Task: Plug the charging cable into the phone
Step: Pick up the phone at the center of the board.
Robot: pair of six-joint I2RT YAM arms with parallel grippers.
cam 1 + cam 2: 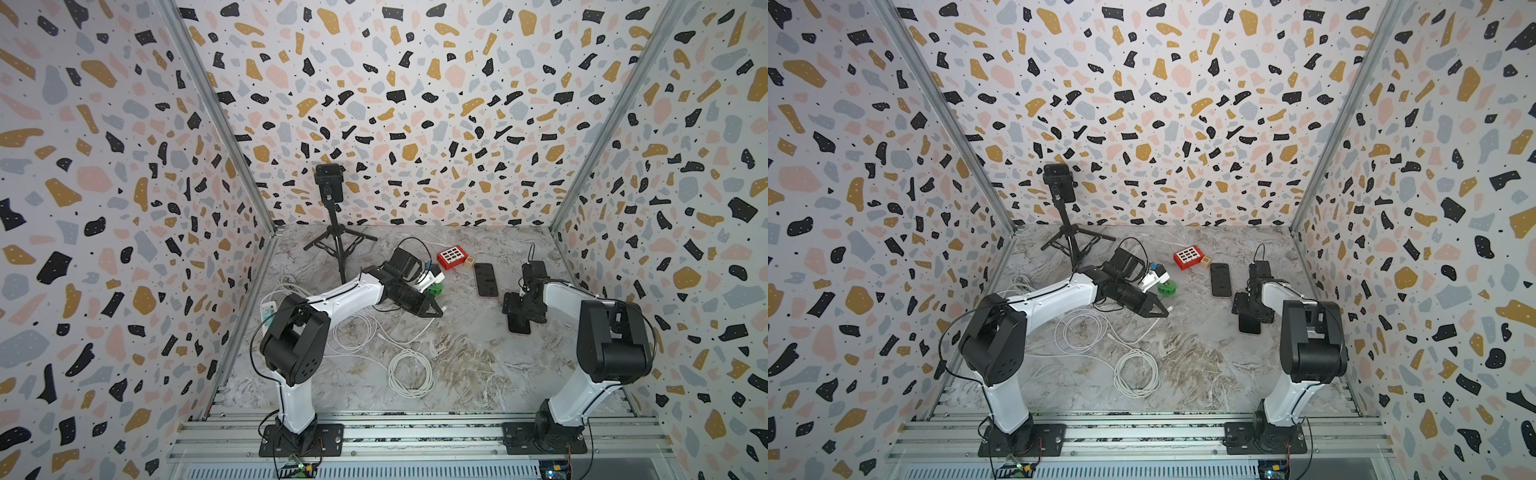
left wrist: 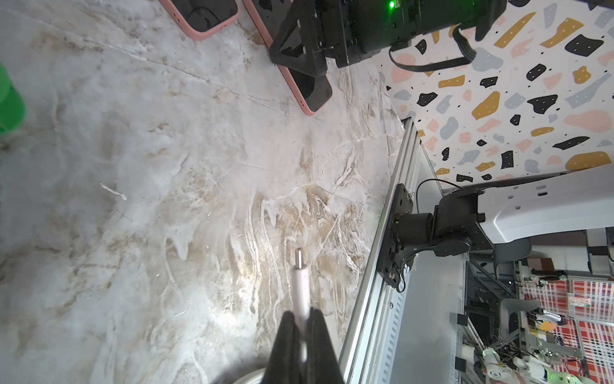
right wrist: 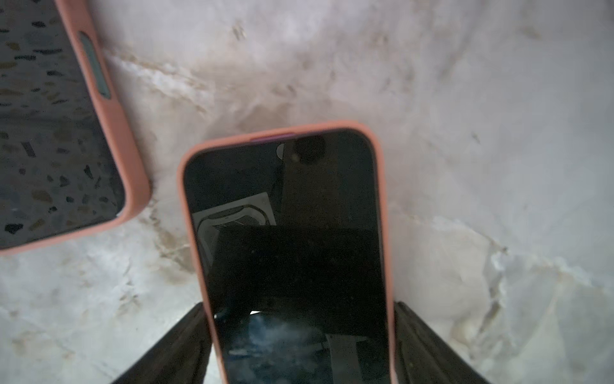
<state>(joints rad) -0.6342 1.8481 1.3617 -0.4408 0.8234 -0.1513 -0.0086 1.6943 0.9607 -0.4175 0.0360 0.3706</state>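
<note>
My left gripper hangs low over the middle of the table, shut on the white charging cable's plug. The plug's metal tip sticks out past the fingertips, and the rest of the cable trails in loops over the marble table. To the right lies a dark-screened phone in a pink case, flat and screen up. My right gripper straddles that phone, with one finger against each long side of the case. The phone's end under the gripper is hidden.
Another pink-cased phone lies just behind the gripped one. A red block, a small wooden cube and a green toy sit further back. A camera tripod stands back left. A white power strip lies by the left wall.
</note>
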